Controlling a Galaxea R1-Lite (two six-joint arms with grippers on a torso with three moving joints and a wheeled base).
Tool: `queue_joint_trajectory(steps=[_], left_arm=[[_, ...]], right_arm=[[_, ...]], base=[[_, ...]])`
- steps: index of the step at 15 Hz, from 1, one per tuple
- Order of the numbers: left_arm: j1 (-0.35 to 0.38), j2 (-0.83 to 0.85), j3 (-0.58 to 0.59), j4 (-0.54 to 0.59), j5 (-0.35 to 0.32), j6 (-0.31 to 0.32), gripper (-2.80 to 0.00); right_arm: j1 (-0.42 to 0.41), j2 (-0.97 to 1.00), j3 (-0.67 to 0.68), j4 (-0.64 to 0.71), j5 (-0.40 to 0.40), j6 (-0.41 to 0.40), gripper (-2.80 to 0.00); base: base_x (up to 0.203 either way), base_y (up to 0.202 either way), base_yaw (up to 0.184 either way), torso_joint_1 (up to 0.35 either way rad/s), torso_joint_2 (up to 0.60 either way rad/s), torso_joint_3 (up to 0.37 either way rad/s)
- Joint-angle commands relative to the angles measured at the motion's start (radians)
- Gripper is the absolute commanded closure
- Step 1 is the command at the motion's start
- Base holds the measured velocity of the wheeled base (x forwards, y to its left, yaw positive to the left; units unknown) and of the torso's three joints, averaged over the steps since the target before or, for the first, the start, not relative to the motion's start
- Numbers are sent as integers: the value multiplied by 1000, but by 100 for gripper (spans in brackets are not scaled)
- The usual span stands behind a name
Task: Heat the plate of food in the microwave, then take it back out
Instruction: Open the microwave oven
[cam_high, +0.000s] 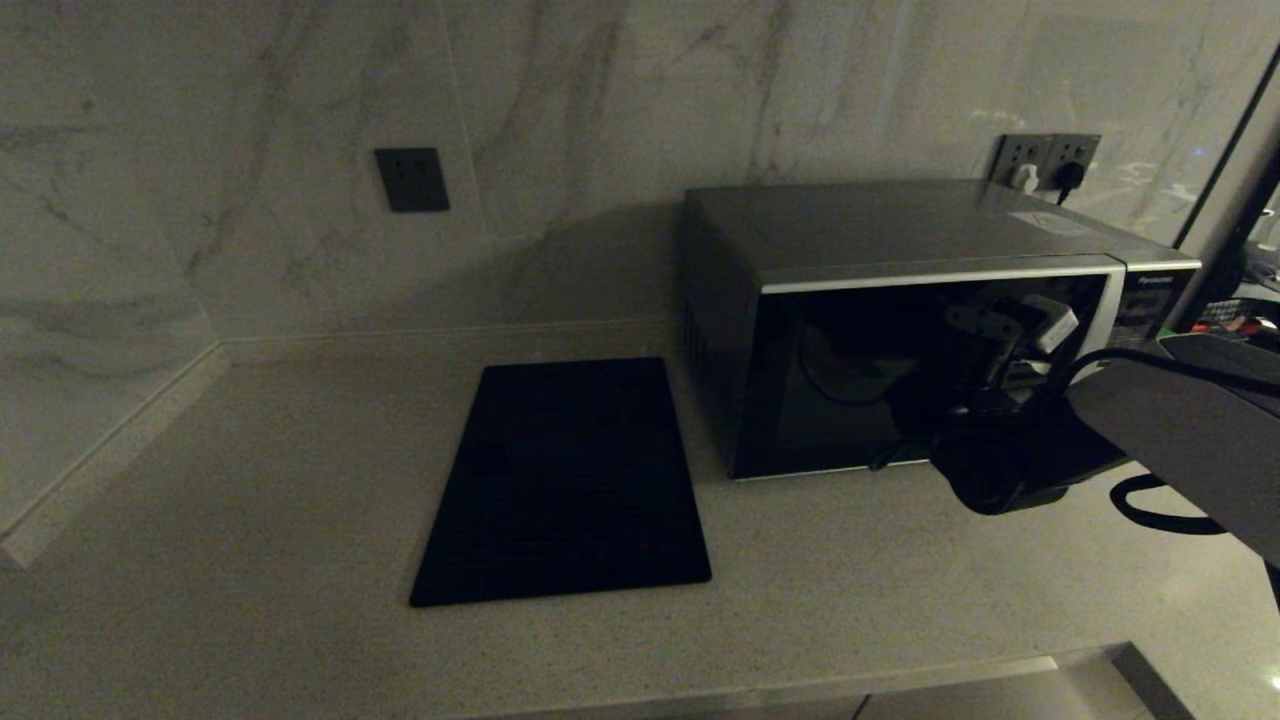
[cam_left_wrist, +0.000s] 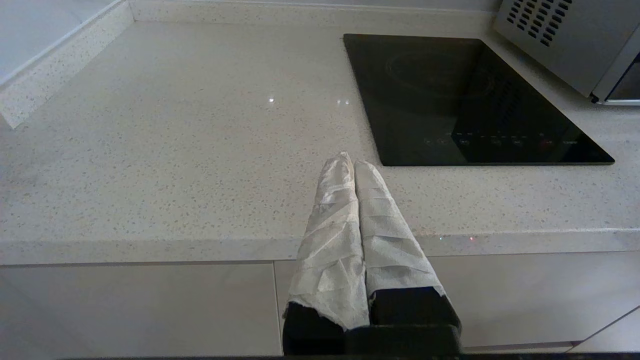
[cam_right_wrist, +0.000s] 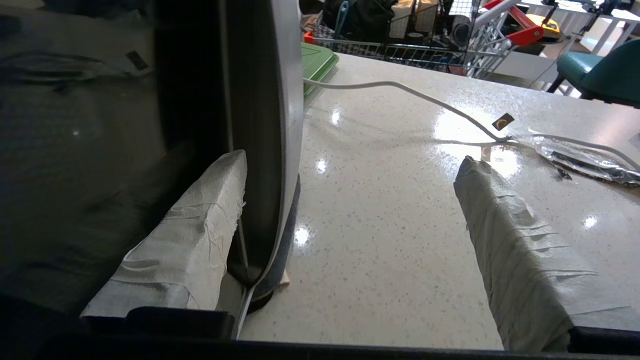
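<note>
Gleaming silver microwave (cam_high: 900, 240), dark door

One microwave (cam_high: 900, 310) stands on the single tabletop (cam_high: 250, 520), beside one black cooktop panel (cam_high: 565, 480). The wall carries one dark outlet plate (cam_high: 412, 179) and what looks like a pair of outlets (cam_high: 1045, 160) with two plugs. One green board (cam_right_wrist: 315, 62) shows.

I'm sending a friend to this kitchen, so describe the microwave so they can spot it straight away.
Look along the pale speckled counter toward the marble back wall. The microwave stands at the right, below a double wall socket, just right of the flat black cooktop panel. It is the only tall boxy thing there: silver-grey, with a dark glass door.
</note>
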Motion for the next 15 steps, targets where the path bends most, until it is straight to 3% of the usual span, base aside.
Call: queue_joint_trajectory(steps=[1,15], left_arm=[[1,2,0,0,1,-1,0],[1,2,0,0,0,-1,0]], right_arm=[[-11,2,1,-10,-6,0,-280],[-57,-100,95,-8,-6,-11,-280]], base=[[0,0,0,0,0,0],[0,0,0,0,0,0]])
